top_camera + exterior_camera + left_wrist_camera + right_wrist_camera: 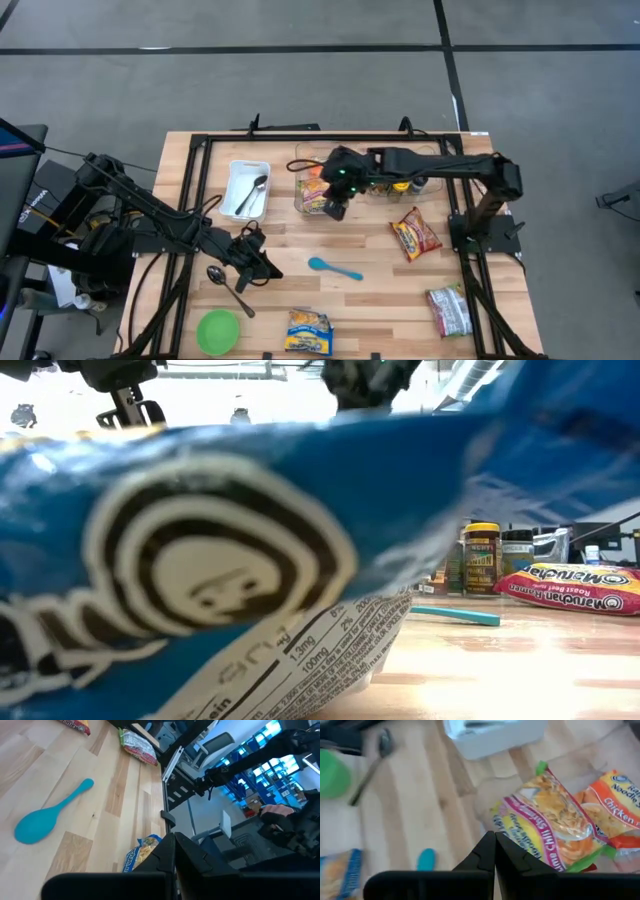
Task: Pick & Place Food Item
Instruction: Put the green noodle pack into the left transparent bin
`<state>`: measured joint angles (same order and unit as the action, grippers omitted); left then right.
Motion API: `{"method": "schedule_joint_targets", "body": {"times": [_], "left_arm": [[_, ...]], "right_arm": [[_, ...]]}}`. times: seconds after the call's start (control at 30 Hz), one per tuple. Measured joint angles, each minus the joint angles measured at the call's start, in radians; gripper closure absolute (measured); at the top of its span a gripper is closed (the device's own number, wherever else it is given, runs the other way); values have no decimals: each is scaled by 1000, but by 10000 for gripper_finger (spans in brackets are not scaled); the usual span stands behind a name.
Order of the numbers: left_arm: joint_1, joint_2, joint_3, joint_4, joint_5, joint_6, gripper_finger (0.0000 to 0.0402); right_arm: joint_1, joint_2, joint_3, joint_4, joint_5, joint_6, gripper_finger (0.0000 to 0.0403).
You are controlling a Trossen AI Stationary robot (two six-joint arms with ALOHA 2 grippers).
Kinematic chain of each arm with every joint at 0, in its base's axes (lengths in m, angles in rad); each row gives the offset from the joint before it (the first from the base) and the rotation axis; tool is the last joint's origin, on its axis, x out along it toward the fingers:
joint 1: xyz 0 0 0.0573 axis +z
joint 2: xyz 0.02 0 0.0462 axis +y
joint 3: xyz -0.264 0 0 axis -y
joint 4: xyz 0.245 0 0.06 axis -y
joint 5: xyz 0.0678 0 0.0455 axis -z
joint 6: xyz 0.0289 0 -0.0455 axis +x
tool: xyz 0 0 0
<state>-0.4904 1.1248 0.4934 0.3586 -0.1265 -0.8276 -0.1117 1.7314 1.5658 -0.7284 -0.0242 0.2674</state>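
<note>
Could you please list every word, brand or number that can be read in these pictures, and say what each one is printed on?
"Maruchan", twice, and "Roast Beef": red ramen packet.
"Noodle S" (cut off) and "Chicken": orange noodle packet.
"Chili", with a partial word before it: pink and yellow noodle packet.
"100mg", "1.3mg", "2%", "6%": nutrition panel of the blue packet against the low camera.
Yellow-lidded jar label: too blurred to read.

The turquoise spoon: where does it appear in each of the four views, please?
High view: the turquoise spoon lies near the table's middle, below the right arm's tool.
Low view: only its handle shows, right of centre, left of the red noodle packet.
Left wrist view: whole, at the left.
Right wrist view: only the bowl tip, at the bottom edge.
Shared landmark: the blue-and-yellow noodle packet, visible in all four views.
</note>
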Motion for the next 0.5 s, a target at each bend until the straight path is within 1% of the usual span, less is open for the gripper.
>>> {"method": "schedule_joint_targets", "body": {"times": [0.27,0.43,0.5], "left_arm": [[0,0,0,19,0,0,402],[0,0,0,38,0,0,402],[0,0,0,46,0,0,402]], "right_arm": [[105,-130,0,-31,1,14,403],[164,-186,0,-111,-1,12,403],[182,-201,0,-143,3,52,403]]}}
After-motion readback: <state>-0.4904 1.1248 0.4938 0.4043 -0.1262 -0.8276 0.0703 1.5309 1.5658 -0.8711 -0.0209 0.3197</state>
